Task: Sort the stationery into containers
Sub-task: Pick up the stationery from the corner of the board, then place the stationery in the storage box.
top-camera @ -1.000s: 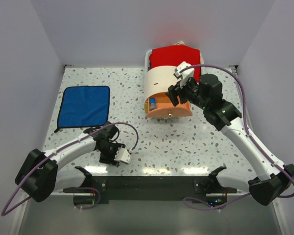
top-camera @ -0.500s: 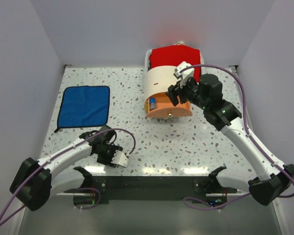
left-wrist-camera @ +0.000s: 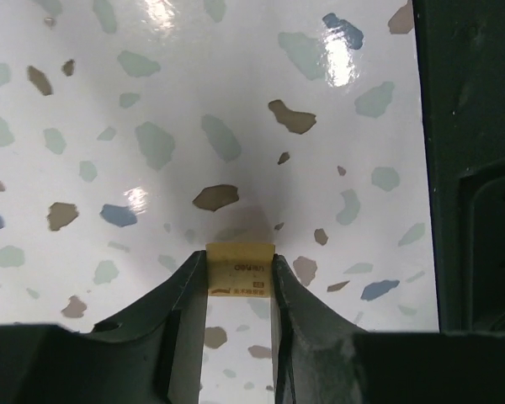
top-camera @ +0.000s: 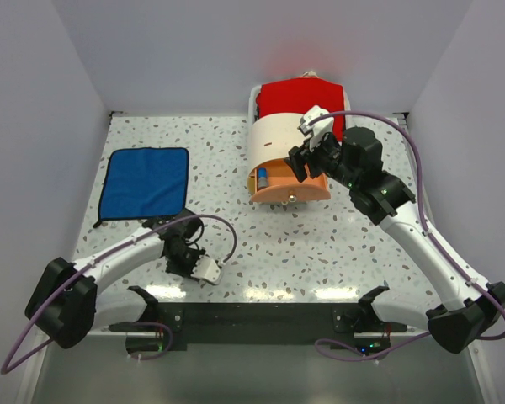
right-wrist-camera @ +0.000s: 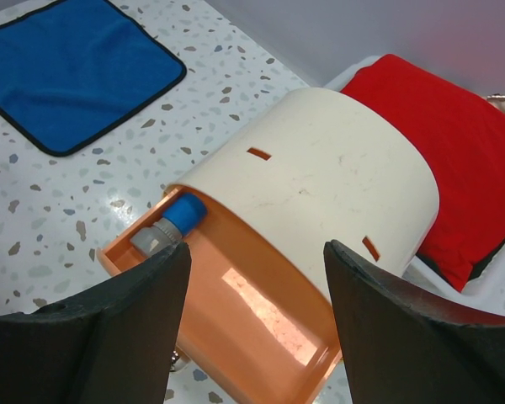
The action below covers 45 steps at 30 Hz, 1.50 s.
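The left gripper (left-wrist-camera: 239, 263) is clamped on the tan eraser (left-wrist-camera: 240, 274), its two dark fingers pressing the block's sides so that only the labelled front end shows beyond the tips. The hold looks shallow, right at the fingertips, so the carry is best done level and without sharp wrist turns, lest the block pivot or slip out. Under it lies the speckled table (left-wrist-camera: 151, 101); whether the eraser rests on it or hangs just clear, the wrist view does not settle. The goal sits well apart: the orange drawer (right-wrist-camera: 261, 324) stands pulled out of the cream unit (right-wrist-camera: 320, 168), with a blue-grey cap piece (right-wrist-camera: 168, 225) in its left corner. The right gripper (right-wrist-camera: 252, 252) hovers above that drawer, fingers apart and empty, so the left arm should approach from the open front, clear the rim, and release low over the bare drawer floor, minding the other arm.
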Each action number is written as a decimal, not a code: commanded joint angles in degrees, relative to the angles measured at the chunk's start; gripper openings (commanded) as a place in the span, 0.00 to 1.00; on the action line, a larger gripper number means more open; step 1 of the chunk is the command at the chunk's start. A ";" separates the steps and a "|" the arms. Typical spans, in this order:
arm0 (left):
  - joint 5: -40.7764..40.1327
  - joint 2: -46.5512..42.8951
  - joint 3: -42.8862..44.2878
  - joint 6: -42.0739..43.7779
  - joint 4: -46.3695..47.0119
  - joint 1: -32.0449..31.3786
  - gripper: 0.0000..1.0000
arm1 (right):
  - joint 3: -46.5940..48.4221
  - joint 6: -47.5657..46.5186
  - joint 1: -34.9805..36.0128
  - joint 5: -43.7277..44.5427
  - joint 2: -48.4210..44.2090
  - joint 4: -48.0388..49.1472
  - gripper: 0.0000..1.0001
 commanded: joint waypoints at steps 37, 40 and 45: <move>19.60 31.94 79.34 -28.63 6.37 -11.10 0.00 | -4.43 0.96 -7.03 9.23 -13.89 -5.56 0.68; 18.90 34.32 79.43 -28.19 6.28 -11.72 0.00 | -5.49 1.48 -7.65 9.05 -14.68 -5.38 0.68; 16.88 36.34 79.25 -28.10 7.07 -11.81 0.11 | -7.16 1.92 -8.00 8.70 -15.47 -5.12 0.68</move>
